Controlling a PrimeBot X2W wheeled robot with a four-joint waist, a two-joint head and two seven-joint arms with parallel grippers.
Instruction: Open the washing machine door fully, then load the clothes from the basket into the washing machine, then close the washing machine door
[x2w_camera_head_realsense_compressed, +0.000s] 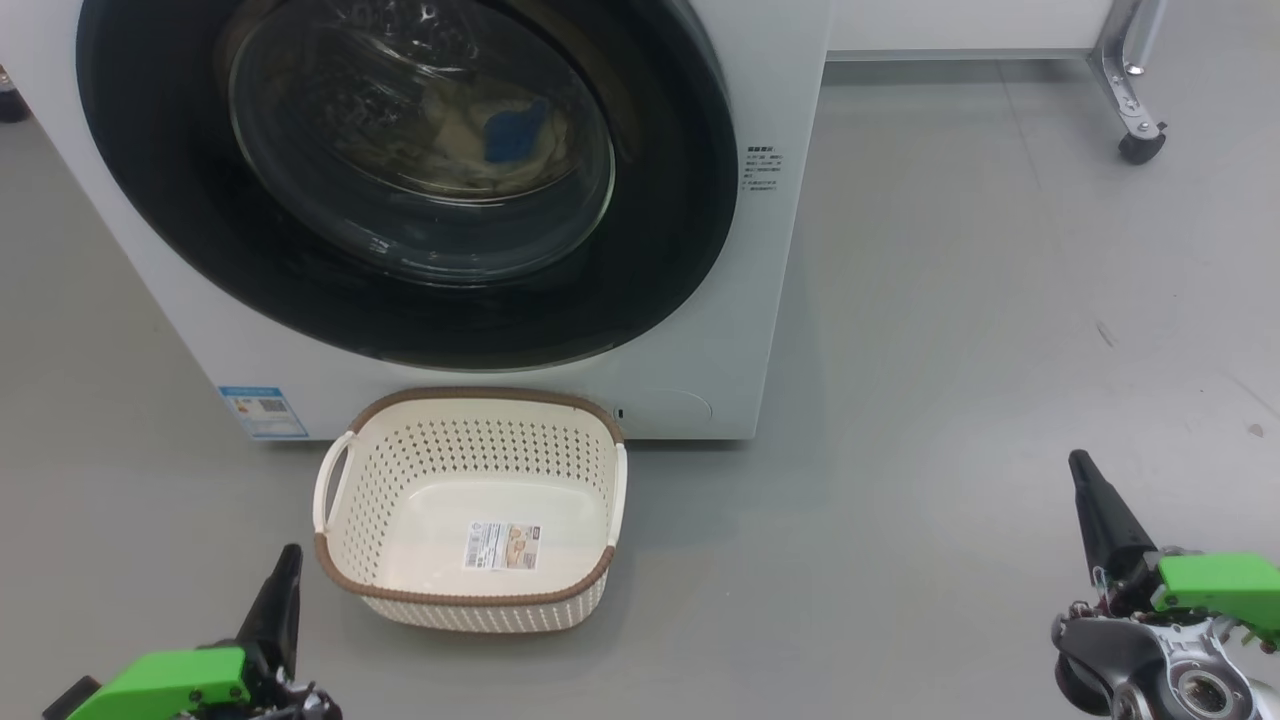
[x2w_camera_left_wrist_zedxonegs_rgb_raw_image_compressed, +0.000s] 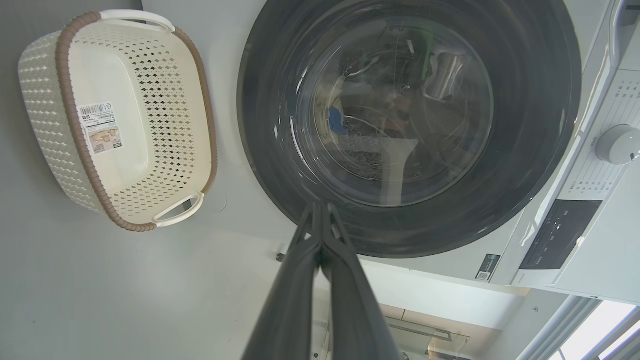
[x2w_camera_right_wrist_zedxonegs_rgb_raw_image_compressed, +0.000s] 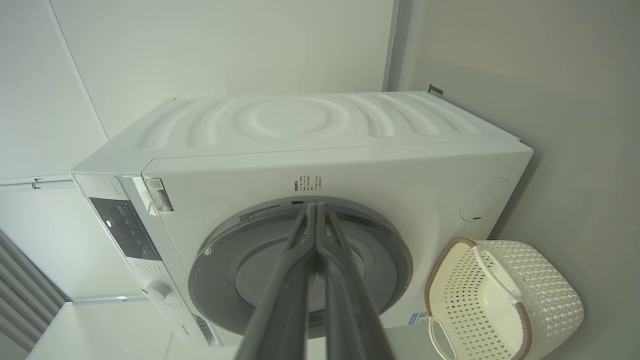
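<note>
Cream basket is set on floor just beside washing machine; door is shut, w/ clothes seen behind glass. L claw & R claw are clenched.

You have a plain grey floor across your head view, matt and evenly lit. At two o'clock a metal leg comes down to a small black caster resting on that floor. At one o'clock, to the left of the leg, runs the lower edge of a white panel. At three o'clock you can pick out a short dark scuff, with a smaller speck further out by the frame edge (too small to tell what it is). At ten o'clock a dark rounded thing is cut off by the frame. In your right wrist view, white wall panels stand at eleven o'clock, a pale vertical strip at one o'clock and a small dark bracket at two o'clock.
</note>
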